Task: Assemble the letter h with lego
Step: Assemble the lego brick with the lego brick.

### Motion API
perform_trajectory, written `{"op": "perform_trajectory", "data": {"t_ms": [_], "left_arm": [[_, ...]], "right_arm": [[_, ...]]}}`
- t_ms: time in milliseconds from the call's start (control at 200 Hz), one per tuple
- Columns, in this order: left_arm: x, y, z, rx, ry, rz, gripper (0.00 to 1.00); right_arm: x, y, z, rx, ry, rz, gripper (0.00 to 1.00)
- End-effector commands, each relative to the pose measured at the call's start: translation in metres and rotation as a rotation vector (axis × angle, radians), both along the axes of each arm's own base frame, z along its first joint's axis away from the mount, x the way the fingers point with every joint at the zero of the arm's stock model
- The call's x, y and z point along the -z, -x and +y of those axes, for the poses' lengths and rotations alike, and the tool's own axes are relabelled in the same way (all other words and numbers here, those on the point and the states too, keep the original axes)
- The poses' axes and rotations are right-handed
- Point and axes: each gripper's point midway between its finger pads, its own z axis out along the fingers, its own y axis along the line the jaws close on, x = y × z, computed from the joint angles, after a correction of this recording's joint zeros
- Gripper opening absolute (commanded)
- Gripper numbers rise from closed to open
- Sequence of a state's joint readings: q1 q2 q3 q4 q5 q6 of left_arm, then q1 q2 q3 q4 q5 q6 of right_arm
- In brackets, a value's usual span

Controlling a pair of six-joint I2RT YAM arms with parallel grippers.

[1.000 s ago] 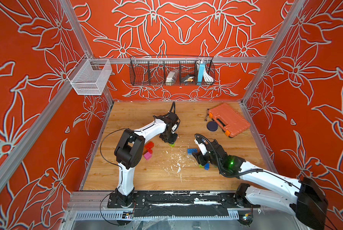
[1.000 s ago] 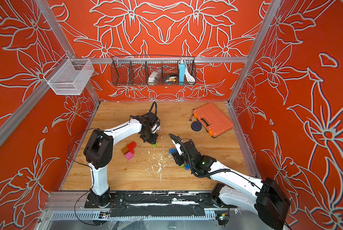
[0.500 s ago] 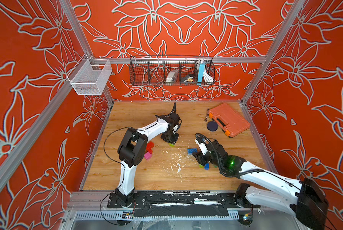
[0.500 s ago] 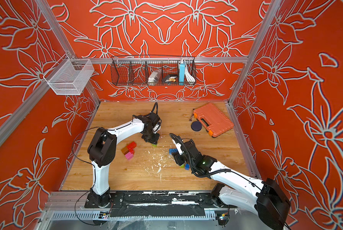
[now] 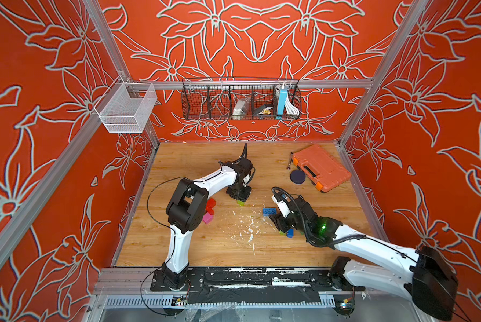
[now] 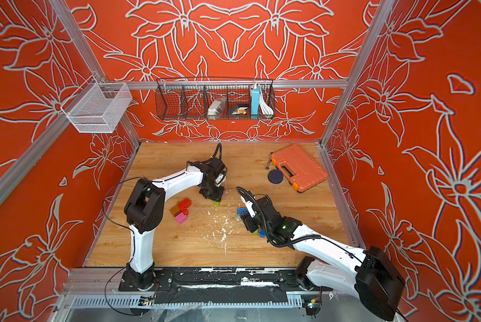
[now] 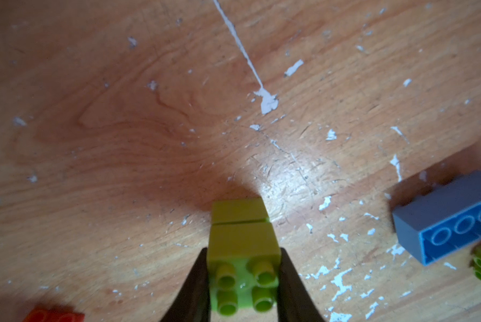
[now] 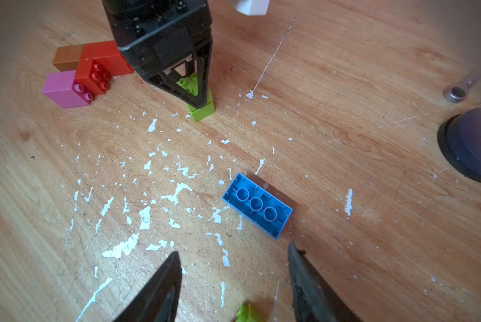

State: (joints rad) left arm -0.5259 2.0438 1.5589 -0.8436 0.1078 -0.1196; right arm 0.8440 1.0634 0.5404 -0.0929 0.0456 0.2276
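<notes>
Two lime green lego bricks (image 7: 242, 237) are stacked, studs up, with the lower one on the table; the stack shows in both top views (image 5: 241, 203) (image 6: 216, 203). My left gripper (image 7: 243, 252) is shut on the upper brick (image 8: 190, 83) from above. A blue lego brick (image 8: 257, 205) lies hollow side up in front of my right gripper (image 8: 233, 249), which is open and holds nothing. In a top view this gripper (image 5: 278, 223) hovers low over a small blue and lime brick (image 5: 289, 232). Red (image 8: 100, 65), brown (image 8: 66, 57) and pink (image 8: 63, 89) bricks sit joined together to the left.
An orange tool case (image 5: 320, 167) lies at the back right, with a dark round disc (image 5: 298, 176) and a metal socket tool (image 8: 455, 92) beside it. Wire baskets (image 5: 240, 100) hang on the back wall. White scrape marks cover the table's middle.
The left arm's elbow has shifted slightly while its gripper stays shut on the lime stack. The right arm has shifted slightly to the left.
</notes>
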Motion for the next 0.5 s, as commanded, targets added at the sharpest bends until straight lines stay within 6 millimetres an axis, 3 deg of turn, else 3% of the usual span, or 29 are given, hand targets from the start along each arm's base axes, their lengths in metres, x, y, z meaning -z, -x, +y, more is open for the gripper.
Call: {"op": "perform_trajectory", "data": {"t_ms": [0,125,355,495], "left_arm": [[0.03,0.017,0.009,-0.006,-0.068,0.085,0.26],[0.026,0.026,0.01,-0.022,-0.06,0.087,0.26],[0.058,0.035,0.023,-0.026,-0.128,0.142,0.26],[0.058,0.03,0.027,-0.032,-0.143,0.101,0.26]], "right_arm": [[-0.003,-0.003,0.004,-0.001,-0.02,0.004,0.63],[-0.003,-0.004,0.005,-0.003,-0.011,0.011,0.63],[0.003,-0.008,0.013,-0.006,0.005,0.043,0.62],[0.009,-0.014,0.007,0.044,0.038,0.057,0.62]]}}
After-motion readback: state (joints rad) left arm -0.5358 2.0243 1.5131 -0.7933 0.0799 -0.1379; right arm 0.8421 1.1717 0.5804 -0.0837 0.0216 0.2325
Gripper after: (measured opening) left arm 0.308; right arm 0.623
